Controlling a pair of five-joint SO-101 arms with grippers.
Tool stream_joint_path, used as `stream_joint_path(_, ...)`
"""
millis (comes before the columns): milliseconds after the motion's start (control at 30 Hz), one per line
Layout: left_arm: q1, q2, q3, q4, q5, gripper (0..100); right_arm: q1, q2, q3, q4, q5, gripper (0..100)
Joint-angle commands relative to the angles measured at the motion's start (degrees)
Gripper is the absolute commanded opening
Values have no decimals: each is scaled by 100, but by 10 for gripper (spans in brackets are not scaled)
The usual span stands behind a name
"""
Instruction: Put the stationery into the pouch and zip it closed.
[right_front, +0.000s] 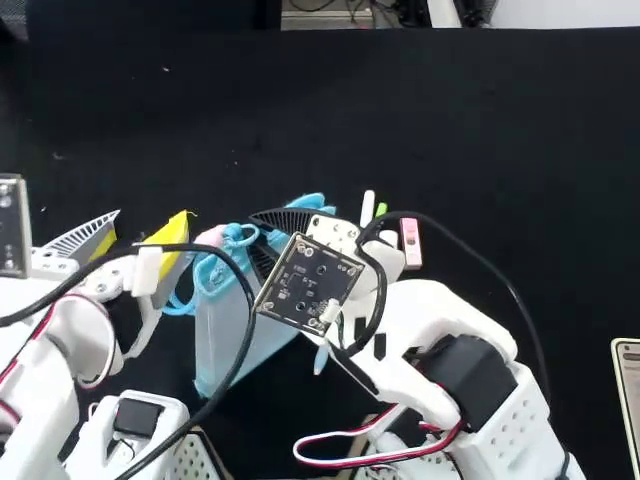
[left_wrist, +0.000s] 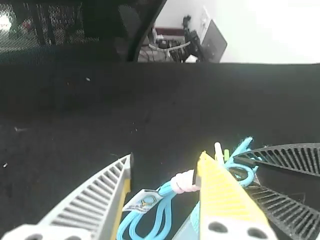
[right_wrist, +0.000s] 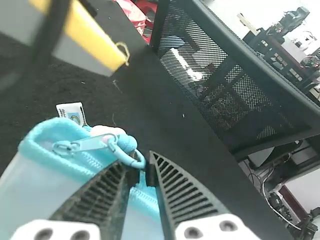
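- Pouch (right_front: 230, 335): translucent with pale blue trim, held up above the black surface (right_front: 450, 120) at about 7 o'clock from the middle of the high view, between the two arms.
- Right hand (right_wrist: 142, 167): the black ribbed fingers (right_wrist: 172, 192) are narrow. The tips pinch the pouch's (right_wrist: 40, 175) blue top edge next to the cord loop.
- Zipper pull (right_wrist: 87, 145): metal, lying flat along the blue edge, just beside the right fingertips.
- Left hand (left_wrist: 165, 159): part open and holding nothing, with one white finger and one yellow finger. It sits at 9 o'clock from the pouch in the high view.
- Blue cord (left_wrist: 160, 217) and a small label (left_wrist: 142, 200) lie between the left fingers.
- White pen (right_front: 367, 205) and green pen (right_front: 381, 211): their tips show at 1 o'clock from the pouch, beyond the right hand (right_front: 252, 232). Whether they sit inside the pouch cannot be told.
- Pink-and-white item (right_front: 410, 243): on the surface just beside the pens, at their 4 o'clock.
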Motion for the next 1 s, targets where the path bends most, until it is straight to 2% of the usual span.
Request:
stream_joint_path(0,66,-105,277,26,53,218,79,295,-4,-114,53,10)
stream_joint_path(200,66,-123,1182,26,88,218,264,321,4,-132,62,10)
stream_joint_path(367,75,-123,963,9,97,218,721,303,453,-765,62,10)
stream_joint_path(467,84,-105,426,-9,141,218,703,303,778,-1011,62,10)
stream_joint_path(633,127,-123,-462,9,624,241,703,330,1042,-1468,53,10)
stream_joint_path(733,127,-88,-312,9,615,270,695,330,1015,-1495,35,10)
stream_joint_path(967,127,422,435,-273,615,248,316,338,1024,-1495,44,10)
